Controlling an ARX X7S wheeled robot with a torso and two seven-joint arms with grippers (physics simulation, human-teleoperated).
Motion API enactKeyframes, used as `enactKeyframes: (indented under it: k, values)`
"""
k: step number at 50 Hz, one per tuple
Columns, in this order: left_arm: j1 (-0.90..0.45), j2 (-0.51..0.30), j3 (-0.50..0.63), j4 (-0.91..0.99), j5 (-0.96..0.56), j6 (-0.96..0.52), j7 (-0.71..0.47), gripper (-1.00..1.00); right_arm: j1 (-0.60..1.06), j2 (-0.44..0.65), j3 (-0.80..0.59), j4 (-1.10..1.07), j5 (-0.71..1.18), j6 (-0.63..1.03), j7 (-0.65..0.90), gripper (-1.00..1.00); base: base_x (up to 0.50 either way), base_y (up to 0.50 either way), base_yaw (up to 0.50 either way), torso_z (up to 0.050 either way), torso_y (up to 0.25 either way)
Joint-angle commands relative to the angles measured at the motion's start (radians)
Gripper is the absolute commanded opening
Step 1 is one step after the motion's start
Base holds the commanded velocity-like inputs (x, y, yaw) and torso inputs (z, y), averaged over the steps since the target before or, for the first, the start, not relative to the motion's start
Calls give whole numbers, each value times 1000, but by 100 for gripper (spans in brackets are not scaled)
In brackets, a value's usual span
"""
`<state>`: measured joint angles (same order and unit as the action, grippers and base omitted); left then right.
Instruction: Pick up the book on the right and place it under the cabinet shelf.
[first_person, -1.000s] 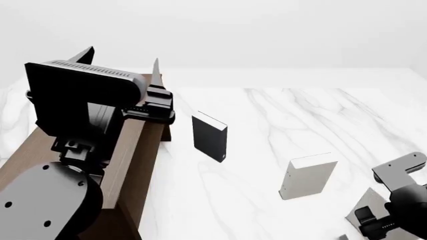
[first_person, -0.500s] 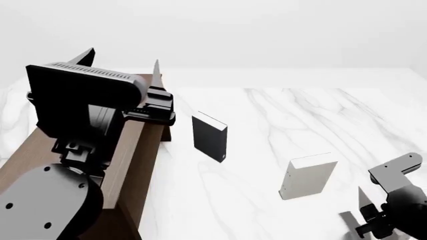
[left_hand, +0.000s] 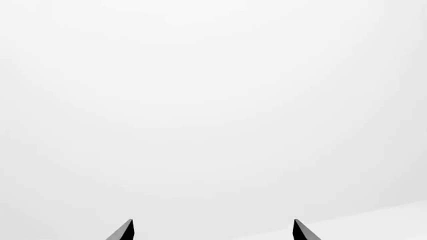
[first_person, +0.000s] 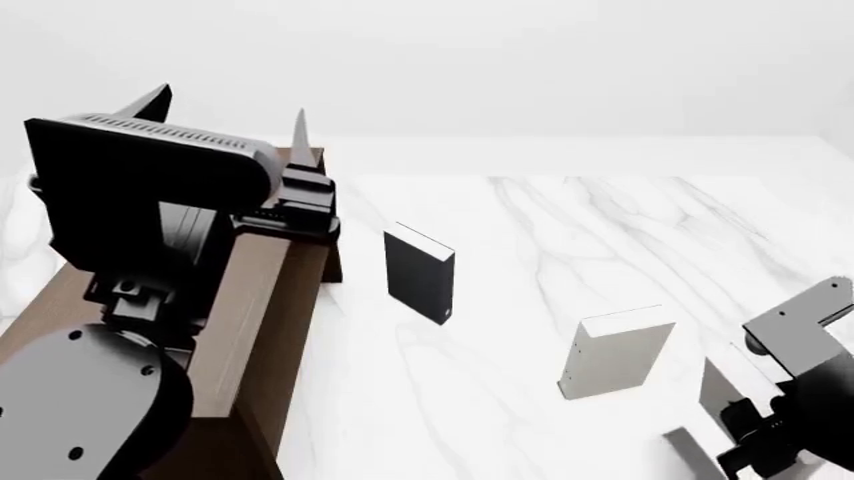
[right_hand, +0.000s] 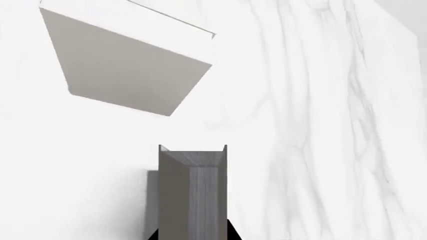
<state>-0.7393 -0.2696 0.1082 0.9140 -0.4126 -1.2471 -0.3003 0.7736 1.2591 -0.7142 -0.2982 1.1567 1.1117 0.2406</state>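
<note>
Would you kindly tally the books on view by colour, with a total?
black book: 1
off-white book: 1
pale grey book: 1
Total: 3

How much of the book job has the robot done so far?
Done: the thin pale grey book looks gripped in the jaws of the right gripper. In hand: the pick-up; I cannot tell whether the book is lifted yet. Left: take it across to the big dark brown wooden cabinet and set it under the shelf. The left gripper is open and empty.
</note>
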Motion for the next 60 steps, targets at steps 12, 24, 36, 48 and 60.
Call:
enactKeyframes:
  k: [12, 24, 36, 48, 60]
  values:
    - [-41, -6, -14, 21, -25, -49, -18, 100, 102, 266, 156, -310, 195, -29, 59, -100, 0, 0, 0, 0, 1]
    - [-16, -41, -10, 44, -12, 11, -23, 100, 212, 311, 281, -438, 438, -155, 65, -100, 0, 0, 0, 0, 0]
    - [6, -55, -3, 56, -16, 36, -29, 100, 357, 310, 445, -450, 615, -113, 67, -100, 0, 0, 0, 0, 1]
    - [26, -67, -10, 52, -15, 56, -39, 100, 516, 159, 496, -363, 756, -83, 167, -100, 0, 0, 0, 0, 1]
    - [46, -60, -55, 81, -27, 120, -41, 100, 165, -6, 599, -380, 645, -446, 160, -100, 0, 0, 0, 0, 1]
